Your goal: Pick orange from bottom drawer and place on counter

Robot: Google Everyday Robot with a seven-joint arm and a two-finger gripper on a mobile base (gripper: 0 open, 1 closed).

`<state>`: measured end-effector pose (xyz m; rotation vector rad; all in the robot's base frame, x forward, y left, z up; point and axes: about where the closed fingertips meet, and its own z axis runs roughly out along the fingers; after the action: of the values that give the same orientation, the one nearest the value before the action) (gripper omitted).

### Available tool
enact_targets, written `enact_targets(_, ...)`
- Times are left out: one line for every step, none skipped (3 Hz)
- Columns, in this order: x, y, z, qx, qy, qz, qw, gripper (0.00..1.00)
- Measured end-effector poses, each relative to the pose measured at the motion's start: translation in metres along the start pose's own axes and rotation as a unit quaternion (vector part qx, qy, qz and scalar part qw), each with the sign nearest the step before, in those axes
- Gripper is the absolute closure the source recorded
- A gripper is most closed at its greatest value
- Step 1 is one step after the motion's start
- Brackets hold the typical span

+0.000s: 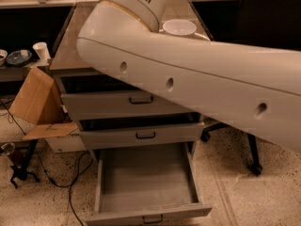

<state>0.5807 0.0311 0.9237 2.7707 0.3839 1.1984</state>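
The bottom drawer point(146, 180) stands pulled out wide, and its grey floor shows bare. No orange shows anywhere in view. The counter point(70, 46) is the glossy grey-brown top of the cabinet, and most of it is hidden behind my arm. My white arm point(188, 74) sweeps across the view from the right edge to the upper middle, over the counter. The gripper is out of view, hidden beyond the arm's end.
A white bowl point(179, 27) sits on the counter's right side. The two upper drawers point(141, 100) are slightly ajar. A cardboard box point(35, 98) leans at the cabinet's left, with cables and a white cup point(41, 51) nearby. A black office chair point(263, 18) stands at right.
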Motion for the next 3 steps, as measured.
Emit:
enact_targets(-0.006,0.012,-0.002,0.009,-0.003,0.024,0.9997,1.00)
enact_targets(0.007,0.017,0.020,0.047,0.001,0.036,0.9983,1.00)
enact_targets(0.035,0.009,0.055,0.097,0.009,0.030,0.9948,1.00)
